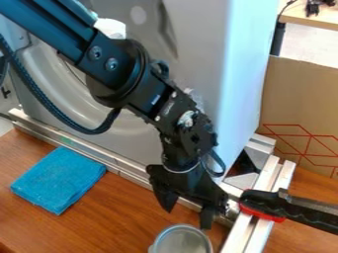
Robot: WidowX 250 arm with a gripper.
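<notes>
The black two-finger gripper hangs fingers-down over the brown wood-grain tabletop, its 2 dark fingers spread wide apart with a strip of the tabletop visible between them. Nearest to it is a round, silver-grey cup-like container, just below the fingertips in the view and cut off by the bottom edge; its pale rim faces up, and whether a fingertip touches that rim I cannot tell. Well apart, to the left of the gripper in the view, a folded bright blue cloth lies flat on the tabletop, its corners slightly rounded and its surface a little rumpled. Just to the right of the gripper is a black clamp-like tool with a red edge, lying across 2 silver metal rails that run side by side down towards the bottom of the view. Another silver metal rail runs behind the gripper, slanting up to the left past the cloth. Above and behind the gripper stands a large grey panel with rounded raised shapes. Farther off, to the upper right of the gripper, are a brown cardboard sheet printed with red lines and a light wooden table.
</notes>
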